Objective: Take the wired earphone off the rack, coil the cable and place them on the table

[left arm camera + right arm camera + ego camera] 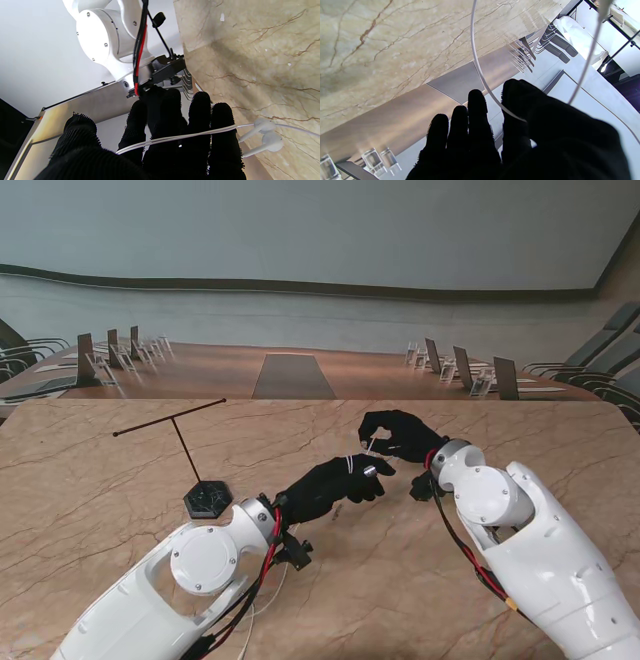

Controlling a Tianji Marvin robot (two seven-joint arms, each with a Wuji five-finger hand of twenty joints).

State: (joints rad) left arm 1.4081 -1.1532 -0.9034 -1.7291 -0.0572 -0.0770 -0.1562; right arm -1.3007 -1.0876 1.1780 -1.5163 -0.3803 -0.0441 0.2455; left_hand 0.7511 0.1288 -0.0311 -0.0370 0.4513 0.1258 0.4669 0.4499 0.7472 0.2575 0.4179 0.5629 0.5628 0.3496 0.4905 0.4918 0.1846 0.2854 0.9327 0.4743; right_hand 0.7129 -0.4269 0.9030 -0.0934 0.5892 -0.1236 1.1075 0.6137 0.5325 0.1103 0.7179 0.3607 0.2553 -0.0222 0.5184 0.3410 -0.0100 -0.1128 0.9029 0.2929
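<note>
- Two black-gloved hands meet over the middle of the marble table (90, 510), nearer to me than the rack.
- Left hand (335, 480): fingers half curled, white cable (175, 137) lying across four of them; it has hold of the wired earphone.
- Two earbuds (266, 132) hang side by side just past the little finger, above the tabletop.
- Right hand (400, 435), slightly farther: thumb and forefinger pinched on one strand of the cable, the other fingers straight.
- From that pinch the cable arcs in one loop above the table.
- One rack (205, 495), left: black base, thin T-bar, bare.
- Beyond the table's far edge: rows of chairs.
</note>
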